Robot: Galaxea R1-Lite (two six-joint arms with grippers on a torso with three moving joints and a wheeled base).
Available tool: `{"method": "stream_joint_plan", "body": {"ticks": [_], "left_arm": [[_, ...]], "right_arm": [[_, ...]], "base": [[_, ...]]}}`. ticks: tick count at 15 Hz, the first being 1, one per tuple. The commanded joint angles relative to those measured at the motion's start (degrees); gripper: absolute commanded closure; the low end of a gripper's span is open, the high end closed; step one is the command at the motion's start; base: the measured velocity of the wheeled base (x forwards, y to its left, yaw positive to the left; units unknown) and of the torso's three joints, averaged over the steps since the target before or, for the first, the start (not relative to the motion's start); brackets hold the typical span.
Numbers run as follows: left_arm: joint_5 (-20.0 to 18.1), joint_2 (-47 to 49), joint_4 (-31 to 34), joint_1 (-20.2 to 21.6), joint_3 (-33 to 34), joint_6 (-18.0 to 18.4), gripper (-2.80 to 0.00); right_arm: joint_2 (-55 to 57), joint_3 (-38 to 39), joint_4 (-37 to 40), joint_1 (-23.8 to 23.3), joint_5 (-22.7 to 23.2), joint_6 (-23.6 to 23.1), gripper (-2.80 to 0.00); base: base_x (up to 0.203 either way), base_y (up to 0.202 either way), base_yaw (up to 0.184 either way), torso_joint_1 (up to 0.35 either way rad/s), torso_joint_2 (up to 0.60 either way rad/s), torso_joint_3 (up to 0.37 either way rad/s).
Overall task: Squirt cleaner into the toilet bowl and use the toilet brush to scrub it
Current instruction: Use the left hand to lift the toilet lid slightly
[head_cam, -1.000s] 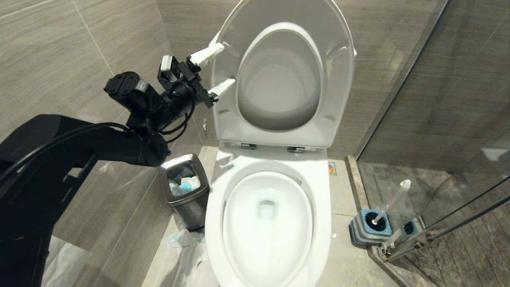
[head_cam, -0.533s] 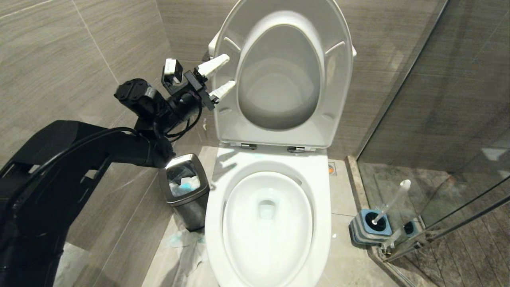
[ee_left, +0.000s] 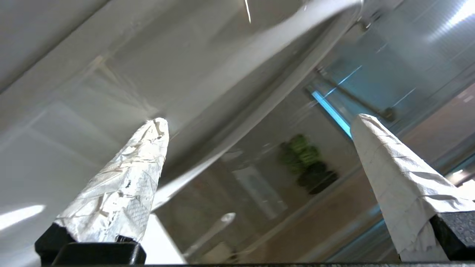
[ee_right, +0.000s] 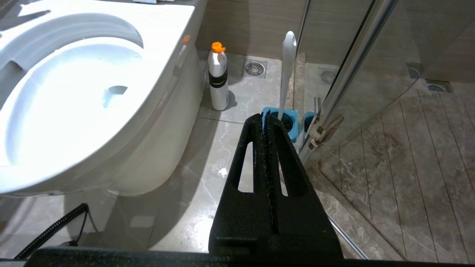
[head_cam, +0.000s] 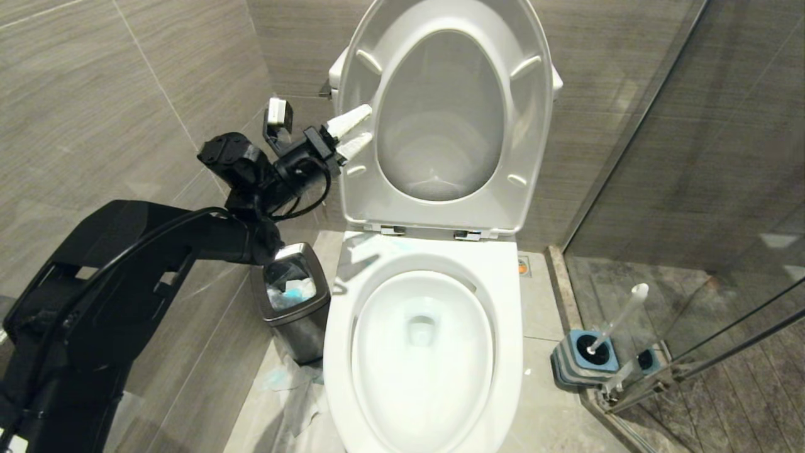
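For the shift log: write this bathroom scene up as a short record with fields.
seat and lid: raised
toilet bowl: open, pale water at the bottom
toilet brush: standing in its blue-and-grey holder, right of the toilet, handle leaning
left gripper: open, at the raised seat's left edge, holding nothing
right gripper: shut, empty, low beside the toilet
bottle: white, orange cap, on the floor
waste bin: steel, left of the toilet

Three camera views of one bathroom: one high overview and two from the robot's wrists.

The head view looks steeply down on the toilet bowl (head_cam: 422,352) from above and in front. The left wrist view sits close behind the left gripper (ee_left: 256,122), facing up past the raised seat (ee_left: 230,66). The right wrist view looks from low down on the right across the floor (ee_right: 222,148). It shares the bowl and toilet brush (ee_right: 286,70) with the head view.
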Motion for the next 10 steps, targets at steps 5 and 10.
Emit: {"method": "stream_joint_plan", "body": {"ticks": [5, 10], "left_arm": [[-1.91, -1.73, 0.27, 0.75, -0.31, 8.49, -2.8], [-1.91, -3.58, 0.26, 1.64, 0.69, 8.4, -2.8]], "right_arm": [[0.09, 0.09, 0.07, 0.01, -0.01, 0.01, 0.0], [0.09, 0.0, -0.02, 0.01, -0.01, 0.01, 0.0]], "base": [[0.0, 0.0, 0.0, 0.0, 0.0, 0.0], [0.0, 0.0, 0.0, 0.0, 0.0, 0.0]]}}
